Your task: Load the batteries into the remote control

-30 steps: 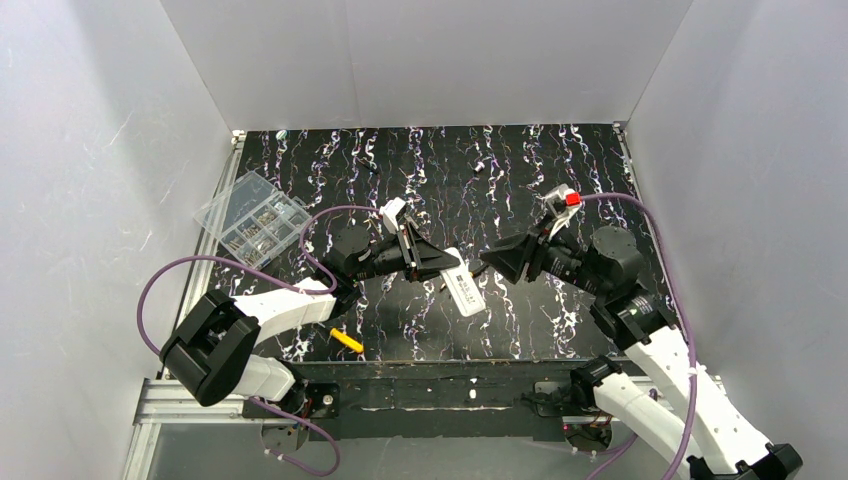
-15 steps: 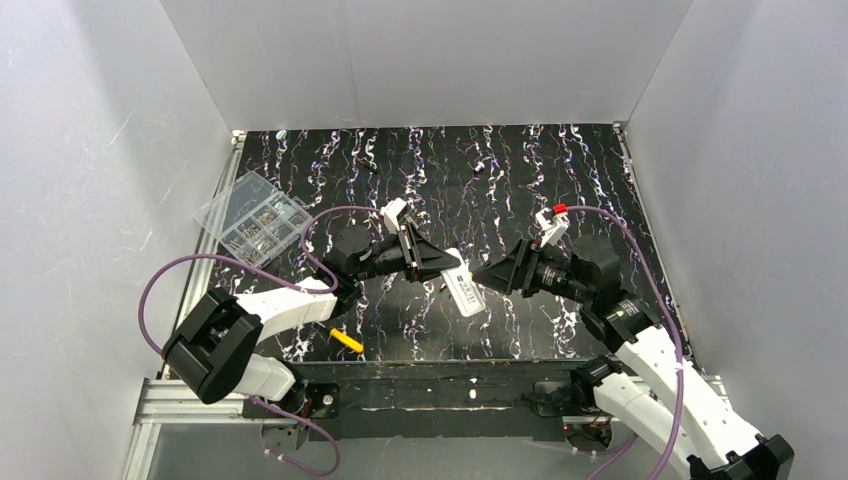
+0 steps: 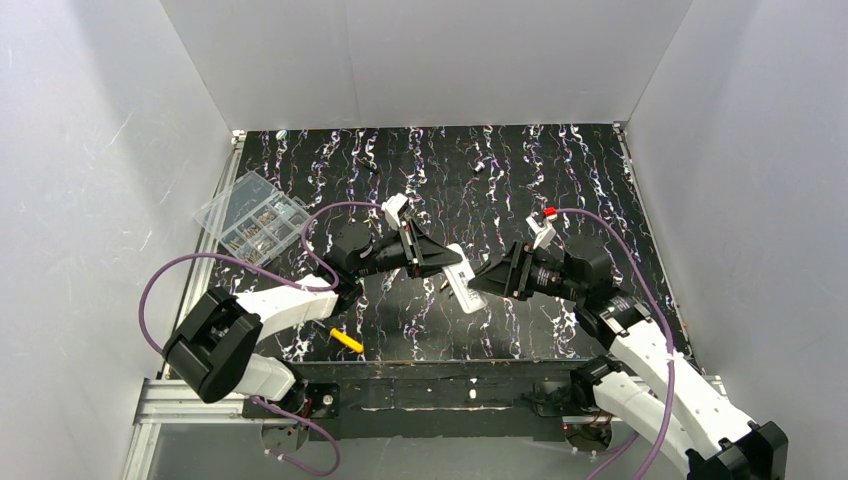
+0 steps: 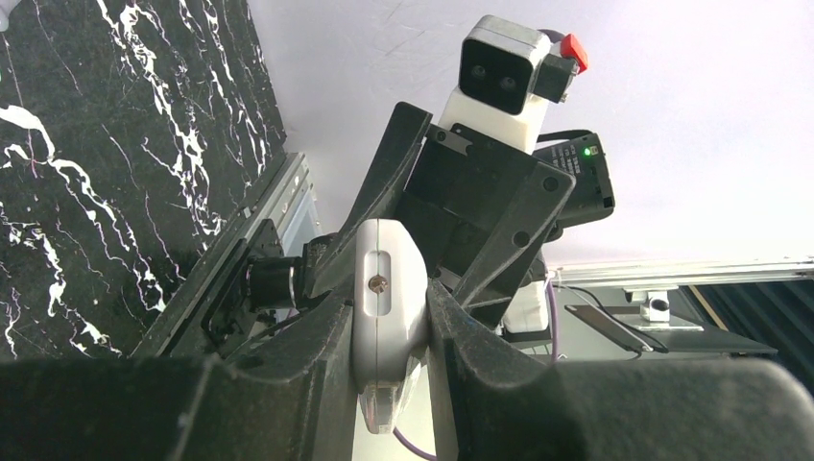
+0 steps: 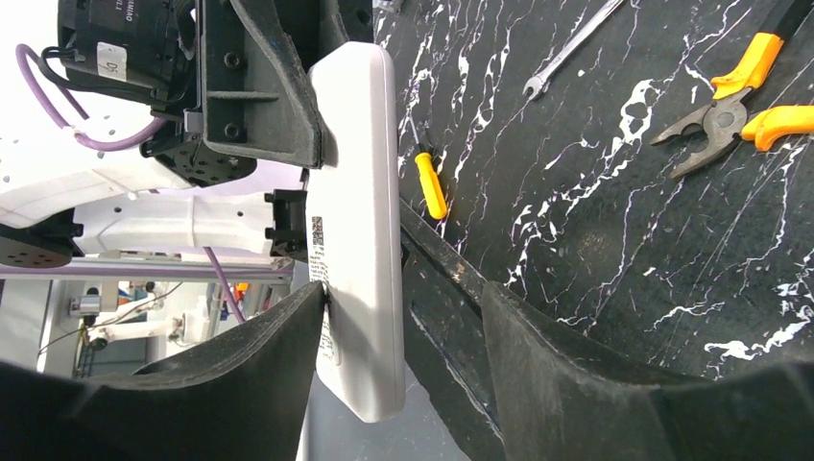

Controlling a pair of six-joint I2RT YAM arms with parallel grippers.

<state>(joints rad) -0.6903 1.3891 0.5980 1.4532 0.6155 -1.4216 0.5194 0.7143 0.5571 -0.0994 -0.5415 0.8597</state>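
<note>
**Two Grippers, One White Remote**

The left gripper (image 4: 389, 298) has its fingers squeezed tight on both sides of the remote control (image 5: 353, 221). It holds the white remote up in the air, over the middle of the black table (image 3: 560, 170). The remote sticks out to the right, toward the other arm.

The right gripper (image 5: 403, 298) is at the remote's free end. Its two fingers are apart, one on each side of the remote. One finger looks like it touches the side with the label. The other finger has a gap between it and the remote, so this gripper is not squeezing.

A small screwdriver (image 3: 347, 340) with a yellow handle lies on the table near the near edge, to the left of the remote. Pliers (image 5: 739, 96) with yellow handles and a thin wrench (image 5: 576, 43) lie on the table too, well apart from the remote. A clear plastic compartment box (image 3: 253, 216) sits by the left edge.
</note>
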